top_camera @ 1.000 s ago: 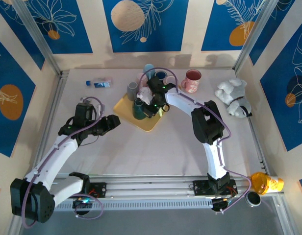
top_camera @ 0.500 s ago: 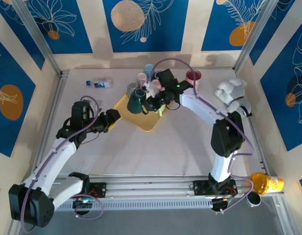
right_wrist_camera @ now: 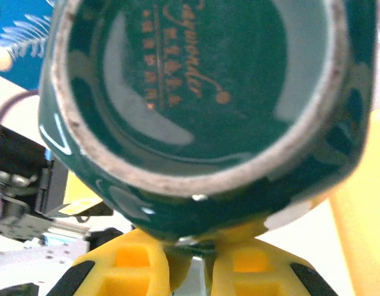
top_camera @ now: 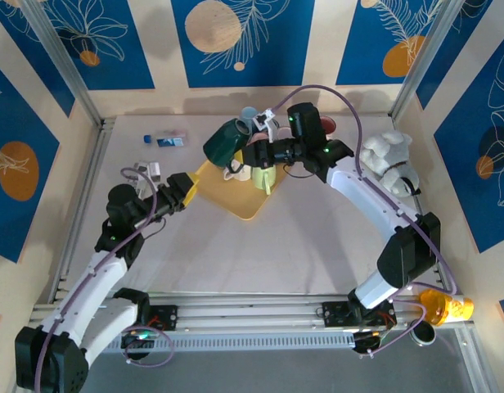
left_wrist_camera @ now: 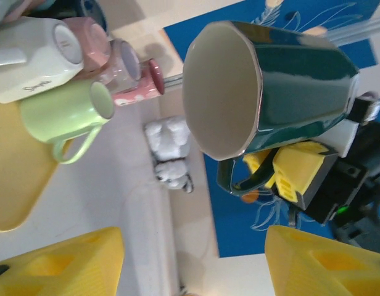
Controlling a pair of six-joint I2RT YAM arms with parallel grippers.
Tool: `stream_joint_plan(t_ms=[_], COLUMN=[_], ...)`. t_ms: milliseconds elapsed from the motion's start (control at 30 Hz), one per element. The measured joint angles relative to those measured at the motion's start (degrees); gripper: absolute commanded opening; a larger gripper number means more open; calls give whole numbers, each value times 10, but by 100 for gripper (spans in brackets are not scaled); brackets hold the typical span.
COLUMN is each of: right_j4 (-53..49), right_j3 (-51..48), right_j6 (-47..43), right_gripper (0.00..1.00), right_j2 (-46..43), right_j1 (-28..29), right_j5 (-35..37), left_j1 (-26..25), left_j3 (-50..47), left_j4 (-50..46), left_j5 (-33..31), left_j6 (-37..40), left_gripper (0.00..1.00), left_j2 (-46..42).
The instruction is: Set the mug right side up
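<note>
The dark green mug (top_camera: 226, 141) is up in the air over the far corner of the yellow tray (top_camera: 245, 206). It lies on its side with its mouth turned toward the left arm. The right tool (top_camera: 257, 152) has it, narrow and pinched at the handle, its two yellow fingers (right_wrist_camera: 147, 262) close together under the mug's wall.

I'd say the turn is about half made: the mug is lifted and tipped but not yet upright. Next, I reckon, the wrist must roll on until the mouth faces up. Then the base has to come down flat on a bare patch of tray or counter (top_camera: 301, 246), keeping off the pale green mug (top_camera: 264, 174) just below.

The right arm stretches long from its base, its forearm angled left. The left arm is bent low, and the left tool (top_camera: 183, 189) hovers at the tray's left edge. It is held wide with nothing in it, pointed at the mug's mouth.
</note>
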Motion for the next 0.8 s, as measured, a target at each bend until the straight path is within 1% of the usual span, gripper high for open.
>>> stream_joint_plan(t_ms=[133,267,333,467,633,800], right_j4=[79,167,204,273,340,403], right_j3=[-35,-70,-87,-116,-139,-153], right_j6=[87,156,179,217,247,277], right_gripper=[0,0,0,0,0,0], right_j2=[-15,-22,-23,-24,-24,-31], right_j1=[-2,-3,-3,-6,-9,-10], right_j5=[-18,-25,-25,-25,-19,-14], left_j1=[-4,-29,-48,-78,-96,-116], left_j3=[-2,-2,-1,-1,6,19], left_j4=[87,176,201,223,231,266], left_j5=[-11,-26,-30,-43,-58,-74], left_j6=[-53,-100,-113,-127,-129,-137], left_gripper=[63,63,63,63,63,64], left_j2=[13,45,63,78,82,112])
